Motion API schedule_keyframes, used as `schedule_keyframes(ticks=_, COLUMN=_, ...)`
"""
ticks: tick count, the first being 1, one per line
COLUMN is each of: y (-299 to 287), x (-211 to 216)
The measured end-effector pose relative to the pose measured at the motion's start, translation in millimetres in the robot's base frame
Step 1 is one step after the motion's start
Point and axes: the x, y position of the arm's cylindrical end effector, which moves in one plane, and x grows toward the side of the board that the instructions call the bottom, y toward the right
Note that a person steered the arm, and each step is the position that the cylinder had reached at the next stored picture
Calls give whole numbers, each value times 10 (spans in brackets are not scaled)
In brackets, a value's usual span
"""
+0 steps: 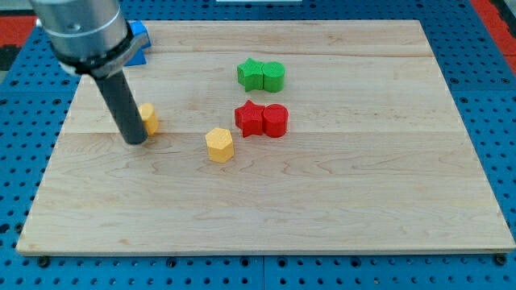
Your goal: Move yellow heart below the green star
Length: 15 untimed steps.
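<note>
my tip point(135, 141) rests on the wooden surface point(322, 201), touching the left side of a yellow block point(148, 118), shape unclear. a yellow hexagon point(219, 145) lies near the red star point(249, 118); the green star point(251, 74) sits above.

Pale wood board point(339, 201) carries yellow, green, red and blue blocks.

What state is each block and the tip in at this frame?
my tip: on the board, touching the yellow heart's left side
yellow heart: partly hidden by the rod
yellow hexagon: alone
green star: touching green cylinder
red star: touching red cylinder
blue block: mostly hidden
</note>
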Motion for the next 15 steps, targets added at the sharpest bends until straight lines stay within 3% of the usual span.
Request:
schedule_keyframes(ticks=1, y=25, x=-340)
schedule_keyframes(ticks=2, y=-294, x=-407)
schedule_keyframes(ticks=3, y=-197, x=-509)
schedule_keyframes(ticks=5, y=541, x=-874)
schedule_keyframes(ticks=7, y=346, x=-1429)
schedule_keyframes(ticks=10, y=1271, x=-1411)
schedule_keyframes(ticks=11, y=783, x=-1854)
schedule_keyframes(ticks=13, y=347, x=-1585)
schedule_keyframes(ticks=15, y=880, x=-1240)
